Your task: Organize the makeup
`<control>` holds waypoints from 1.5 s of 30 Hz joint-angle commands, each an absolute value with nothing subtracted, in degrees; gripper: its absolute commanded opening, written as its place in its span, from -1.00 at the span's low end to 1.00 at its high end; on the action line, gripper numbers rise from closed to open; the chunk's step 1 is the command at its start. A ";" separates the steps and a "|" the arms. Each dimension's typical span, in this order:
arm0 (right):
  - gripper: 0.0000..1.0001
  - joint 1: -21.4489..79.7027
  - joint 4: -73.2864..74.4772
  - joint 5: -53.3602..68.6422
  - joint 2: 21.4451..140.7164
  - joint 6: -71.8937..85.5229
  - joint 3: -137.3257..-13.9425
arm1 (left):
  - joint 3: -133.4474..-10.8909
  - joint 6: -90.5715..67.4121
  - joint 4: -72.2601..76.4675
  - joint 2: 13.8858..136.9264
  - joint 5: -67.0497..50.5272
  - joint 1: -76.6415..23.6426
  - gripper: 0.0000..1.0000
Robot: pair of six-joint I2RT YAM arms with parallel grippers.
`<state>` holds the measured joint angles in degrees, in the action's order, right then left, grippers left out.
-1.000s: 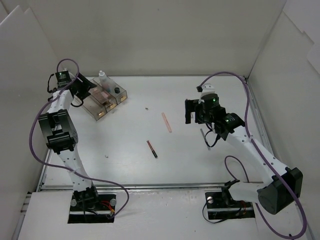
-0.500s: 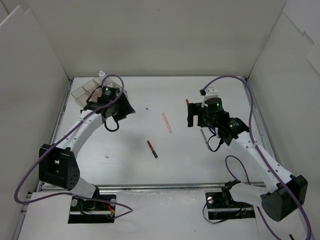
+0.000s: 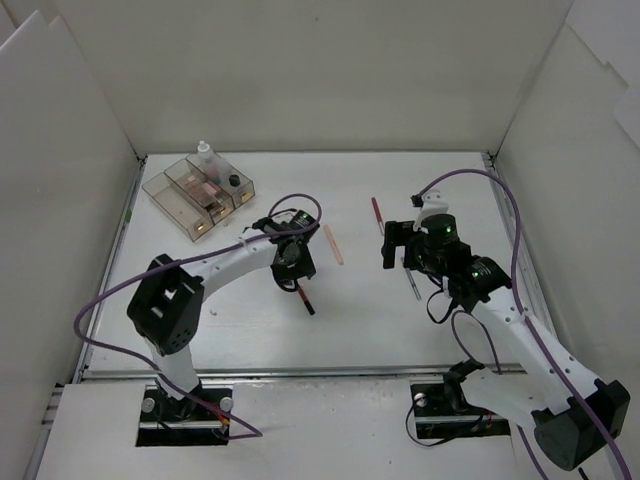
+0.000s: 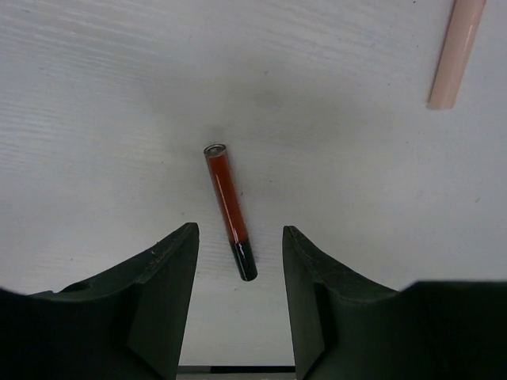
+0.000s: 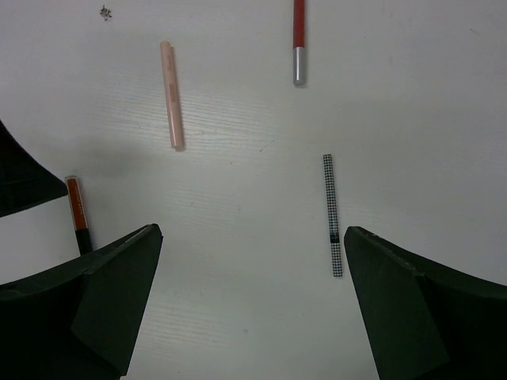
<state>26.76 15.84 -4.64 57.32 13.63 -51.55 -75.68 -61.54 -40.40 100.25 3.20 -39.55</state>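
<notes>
A red pencil with a black end (image 4: 228, 210) lies on the white table; my left gripper (image 4: 238, 253) hangs open just above it, the black end between the fingertips. In the top view this pencil (image 3: 304, 297) lies just below the left gripper (image 3: 295, 262). A pink pencil (image 3: 333, 243) (image 5: 171, 95), a red pencil with a silver tip (image 3: 377, 212) (image 5: 298, 39) and a grey checkered pencil (image 3: 411, 278) (image 5: 333, 214) lie loose mid-table. My right gripper (image 3: 392, 245) (image 5: 253, 245) is wide open and empty above them.
The clear compartmented box (image 3: 172, 201) stands at the back left and holds palettes and small bottles (image 3: 205, 157). White walls enclose the table on three sides. A small dark speck (image 3: 293, 215) lies near the middle.
My left arm has swung from the box at the back left to the table's middle, over the red and black pencil. My right gripper has shifted slightly nearer, uncovering the red pencil.
</notes>
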 commanded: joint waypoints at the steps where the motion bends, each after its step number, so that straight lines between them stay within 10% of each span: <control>1: 0.96 26.19 14.06 -5.36 54.32 14.33 -50.63 | -79.88 -64.33 -42.45 104.39 4.05 -40.86 -0.17; 11: 0.96 25.84 14.15 -5.45 51.24 14.76 -48.08 | -77.88 -67.15 -42.45 107.93 3.25 -41.40 -0.31; 17: 0.96 25.93 14.06 -5.54 52.03 14.59 -48.34 | -76.91 -67.06 -41.04 110.30 0.70 -38.50 -1.00; 32: 0.96 25.75 14.15 -6.24 55.54 14.33 -50.71 | -90.07 -48.27 -45.01 93.69 5.99 -6.02 -1.00; 45: 0.96 25.31 14.68 -6.77 58.09 14.32 -52.82 | -120.30 -39.55 -45.26 117.67 -3.43 10.37 -0.79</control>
